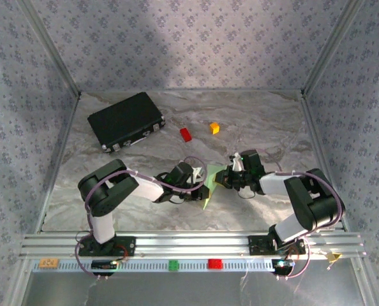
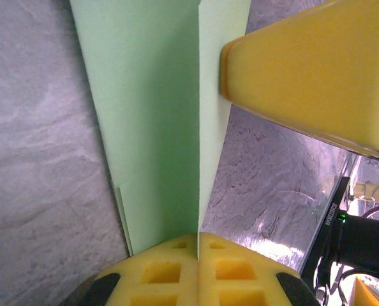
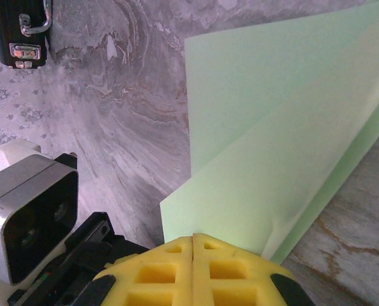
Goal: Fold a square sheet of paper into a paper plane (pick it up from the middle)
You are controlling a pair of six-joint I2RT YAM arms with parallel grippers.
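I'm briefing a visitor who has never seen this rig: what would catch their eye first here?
The pale green paper at mid-table, creased, between the two arms: the bright yellow left fingers are shut on it and the shut right fingers press against it. Farther back lie a black case on the left, and a red block and an orange block near the middle.

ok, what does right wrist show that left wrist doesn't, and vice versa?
Right wrist, not left: the black case's latched corner and a grey camera module on the other arm. Left wrist, not right: the other arm's yellow finger close beside the green paper. Both: that paper, pinched in the left gripper's shut fingers and pressed by the right gripper's shut fingertips, above the marble table.
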